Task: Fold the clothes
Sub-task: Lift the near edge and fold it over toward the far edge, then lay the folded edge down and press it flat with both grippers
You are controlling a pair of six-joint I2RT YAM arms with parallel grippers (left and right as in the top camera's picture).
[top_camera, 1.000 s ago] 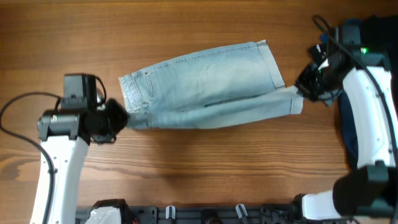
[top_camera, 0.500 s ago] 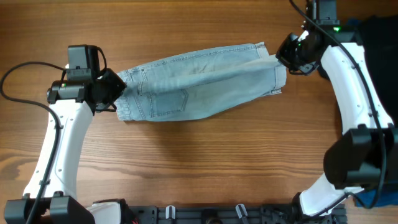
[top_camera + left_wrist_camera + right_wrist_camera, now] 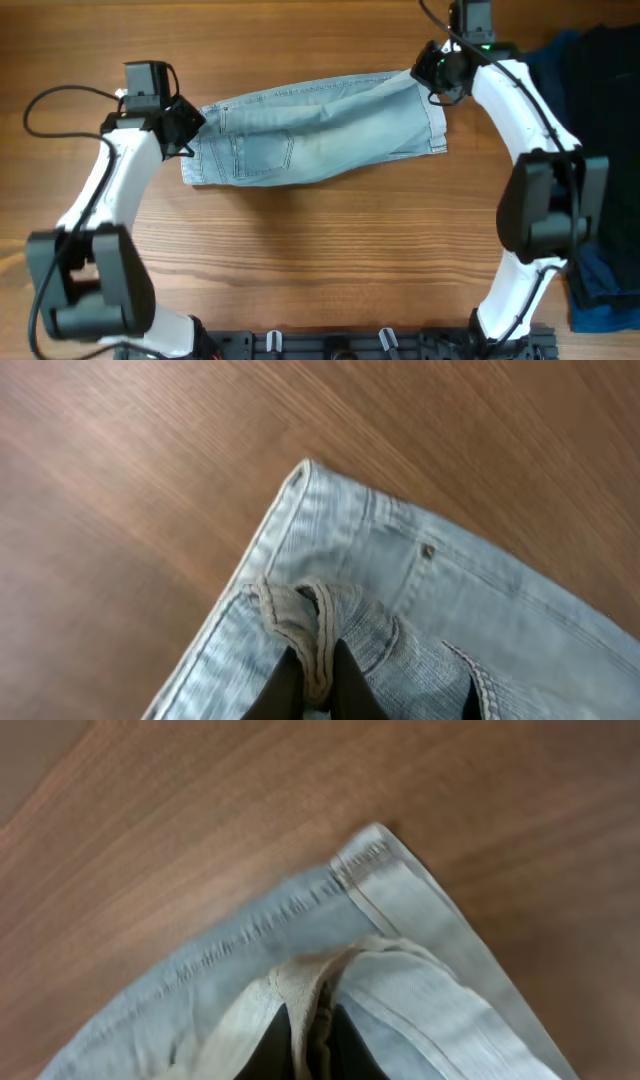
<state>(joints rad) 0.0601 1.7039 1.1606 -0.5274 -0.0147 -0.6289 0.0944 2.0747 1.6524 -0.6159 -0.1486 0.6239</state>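
Observation:
The light blue denim shorts (image 3: pixel 320 130) lie on the wooden table, folded lengthwise, waistband to the left and cuffs to the right. My left gripper (image 3: pixel 186 128) is shut on a pinch of the waistband at the upper left corner; the left wrist view shows its black fingers (image 3: pixel 318 682) clamped on bunched denim (image 3: pixel 400 610). My right gripper (image 3: pixel 432 75) is shut on a cuff edge at the upper right corner; the right wrist view shows its fingers (image 3: pixel 312 1038) squeezing a fold of pale fabric (image 3: pixel 400 920).
Dark navy and black garments (image 3: pixel 590 60) are piled at the table's right edge, reaching down the right side (image 3: pixel 600 290). Bare wood table (image 3: pixel 320 260) lies in front of the shorts. Cables run near both arms.
Both grippers carried the near leg and waistband edge away from me over the far half. The shorts went from spread with a leg hanging toward me to folded lengthwise. Both arms moved to the far side.

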